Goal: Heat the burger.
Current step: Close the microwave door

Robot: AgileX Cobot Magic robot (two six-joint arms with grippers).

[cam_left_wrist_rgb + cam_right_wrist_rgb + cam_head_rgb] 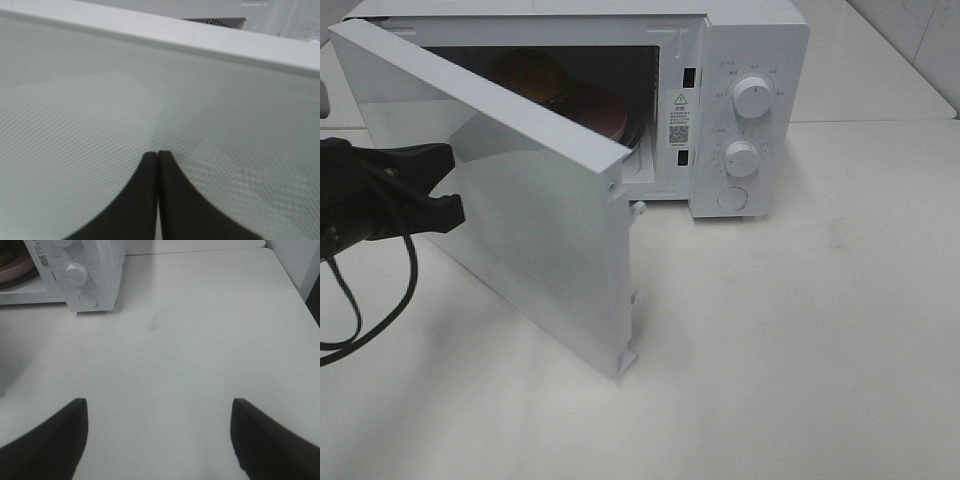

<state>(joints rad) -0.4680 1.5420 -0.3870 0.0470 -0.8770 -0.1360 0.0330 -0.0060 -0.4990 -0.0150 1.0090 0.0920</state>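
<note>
The burger (530, 75) sits on a pink plate (597, 110) inside the white microwave (750, 60); only its golden bun shows past the door. The microwave door (530, 200) stands partly open, swung out toward the front left. My left gripper (455, 188) is shut, its tips against the door's outer face. In the left wrist view the fingertips (158, 154) meet on the dotted door panel (100, 120). My right gripper (159, 401) is open and empty above the bare table, out of the high view.
Two knobs (753, 97) and a round button (732, 198) are on the microwave's control panel. The white table (790, 340) stretches in front and to the right. A black cable (380, 310) loops from the left arm above the table. The table's right edge (290, 280) shows in the right wrist view.
</note>
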